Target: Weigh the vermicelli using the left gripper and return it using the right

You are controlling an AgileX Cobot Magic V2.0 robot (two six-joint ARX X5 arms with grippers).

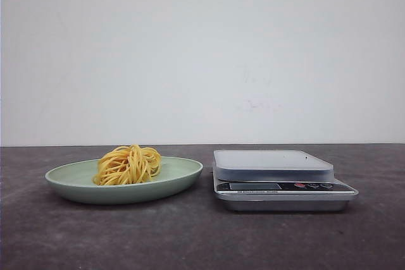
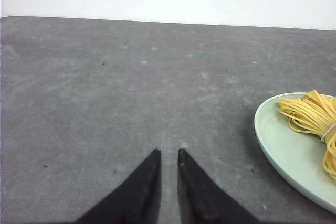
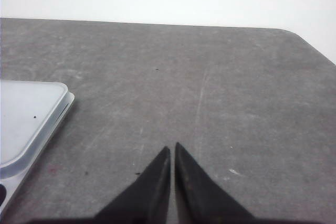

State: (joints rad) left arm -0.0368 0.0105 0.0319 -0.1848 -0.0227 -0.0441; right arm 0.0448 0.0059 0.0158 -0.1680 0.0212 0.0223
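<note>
The vermicelli [image 1: 128,165] is a small nest of yellow-orange strands lying on a pale green plate [image 1: 69,178], left of centre on the table. It also shows at the edge of the left wrist view [image 2: 311,115], on the plate [image 2: 283,145]. A silver kitchen scale [image 1: 278,178] stands to the right of the plate with nothing on its platform; its corner shows in the right wrist view [image 3: 26,114]. My left gripper [image 2: 168,152] is empty over bare table beside the plate, its jaws a little apart. My right gripper [image 3: 172,147] is shut and empty beside the scale.
The table is dark grey with a white wall behind it. Its far right corner [image 3: 294,32] is rounded. Neither arm shows in the front view.
</note>
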